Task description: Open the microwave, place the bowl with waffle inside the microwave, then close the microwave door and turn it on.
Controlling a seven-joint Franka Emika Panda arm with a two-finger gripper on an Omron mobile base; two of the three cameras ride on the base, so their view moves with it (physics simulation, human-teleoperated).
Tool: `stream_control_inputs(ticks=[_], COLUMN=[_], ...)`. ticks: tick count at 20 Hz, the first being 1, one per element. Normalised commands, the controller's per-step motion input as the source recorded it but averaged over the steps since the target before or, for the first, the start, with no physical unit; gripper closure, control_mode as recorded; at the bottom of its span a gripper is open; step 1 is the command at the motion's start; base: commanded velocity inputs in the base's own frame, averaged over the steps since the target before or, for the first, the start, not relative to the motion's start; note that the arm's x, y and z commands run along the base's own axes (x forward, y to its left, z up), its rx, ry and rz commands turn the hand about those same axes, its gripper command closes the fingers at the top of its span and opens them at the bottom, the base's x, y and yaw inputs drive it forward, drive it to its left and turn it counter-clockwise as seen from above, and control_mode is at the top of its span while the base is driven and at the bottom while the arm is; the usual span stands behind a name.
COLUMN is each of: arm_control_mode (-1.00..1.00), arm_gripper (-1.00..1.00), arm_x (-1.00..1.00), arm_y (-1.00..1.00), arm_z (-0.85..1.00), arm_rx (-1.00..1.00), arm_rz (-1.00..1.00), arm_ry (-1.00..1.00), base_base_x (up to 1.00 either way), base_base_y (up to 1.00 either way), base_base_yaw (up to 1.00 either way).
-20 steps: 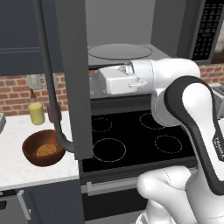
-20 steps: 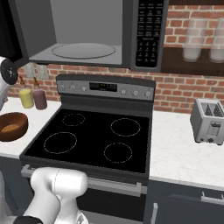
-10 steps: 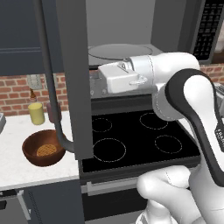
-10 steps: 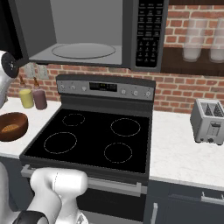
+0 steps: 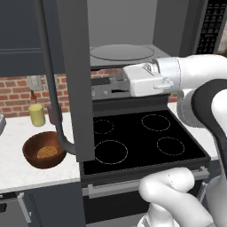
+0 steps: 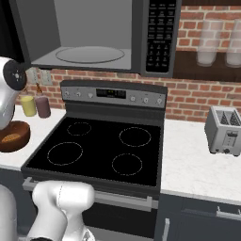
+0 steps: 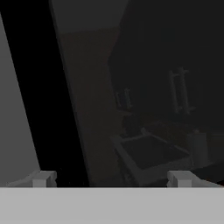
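Note:
The microwave (image 5: 128,31) hangs above the stove, its turntable (image 6: 92,54) showing. The microwave door (image 5: 73,80) stands swung wide toward me, edge-on, its curved bar handle (image 5: 49,88) on the left. My gripper (image 5: 101,88) is level with the cavity's bottom edge, pointing left at the door's inner face, open and holding nothing. In the hand view both fingertips (image 7: 41,178) stand wide apart before the dark door glass (image 7: 144,87). The brown bowl (image 5: 43,150) with the waffle (image 5: 47,153) rests on the left counter, also seen as the bowl (image 6: 13,136) at the right base view's left edge.
A black stovetop (image 5: 137,142) lies under the microwave. A yellow bottle (image 5: 37,114) and a purple bottle (image 6: 43,106) stand behind the bowl. A silver toaster (image 6: 224,130) sits on the right counter. The keypad strip (image 6: 160,33) is right of the cavity.
My hand has drawn back a little to the right, away from the open door, so more of the fingers shows. The door and bowl have stayed put.

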Motion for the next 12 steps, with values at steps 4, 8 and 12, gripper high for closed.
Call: stream_control_inputs(ticks=[4, 8, 12], arm_control_mode=[-1.00, -1.00, -1.00], arm_gripper=[-1.00, -1.00, -1.00], arm_x=[-0.16, 0.00, 0.18], arm_y=[-0.75, -0.52, -0.22], arm_z=[0.00, -0.02, -0.03], arm_rx=[0.00, 0.00, -0.09], arm_rz=[-0.25, -0.23, -0.16], arm_ry=[0.00, 0.09, 0.36], base_base_x=[0.00, 0.00, 0.00], base_base_y=[0.00, 0.00, 0.00], base_base_yaw=[0.00, 0.00, 0.00])
